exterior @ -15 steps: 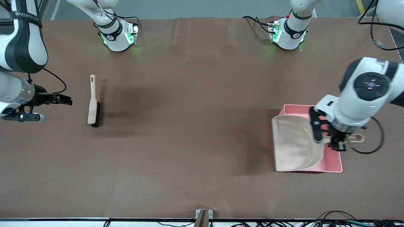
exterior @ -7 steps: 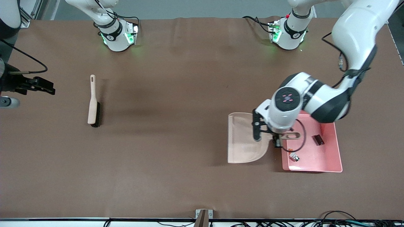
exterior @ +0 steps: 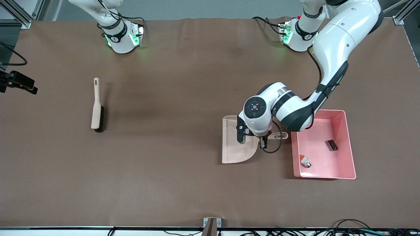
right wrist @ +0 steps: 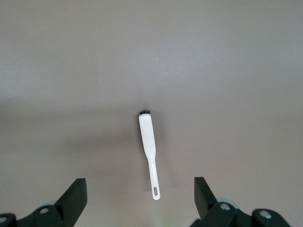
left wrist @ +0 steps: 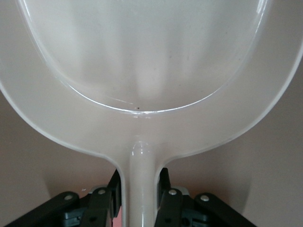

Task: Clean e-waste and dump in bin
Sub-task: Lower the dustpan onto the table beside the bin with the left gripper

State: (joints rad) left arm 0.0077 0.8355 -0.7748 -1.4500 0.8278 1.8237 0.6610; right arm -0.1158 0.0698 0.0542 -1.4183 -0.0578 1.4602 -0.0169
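Since the earlier frames, the left gripper [exterior: 262,139] has carried the beige dustpan [exterior: 237,144] off the bin [exterior: 347,144] and toward the table's middle, so the pan now sits just beside the bin, off the rim at the bin's nine o'clock. With the pan gone, both pieces of e-waste show inside the tub. The right gripper [exterior: 19,84] has drawn back to the table's edge at the right arm's end, about nine o'clock from the brush [exterior: 97,106], and waits there with its jaws spread wide and nothing between them.

The left gripper's fingers [left wrist: 102,208] pinch the dustpan's narrow handle from both sides. The pan looks like thin, stiff, glossy plastic, light and probably slick, so a grip on the handle close to the scoop seems the steadiest hold. Its scoop appears empty in the left wrist view.

The bin is a shallow rectangular pink tub with low walls, likely light enough to slide if nudged. The dark maroon-black block [exterior: 331,145] lies on its floor at roughly two o'clock from the white-and-green component [exterior: 304,161], the two well apart. The component is tiny, with orange at one end, lying near the wall that faces the dustpan. Both parts look hard, small and hard to pinch, better swept than picked.

The brush lies flat, handle pointing to twelve o'clock, bristles dark along its lower half.
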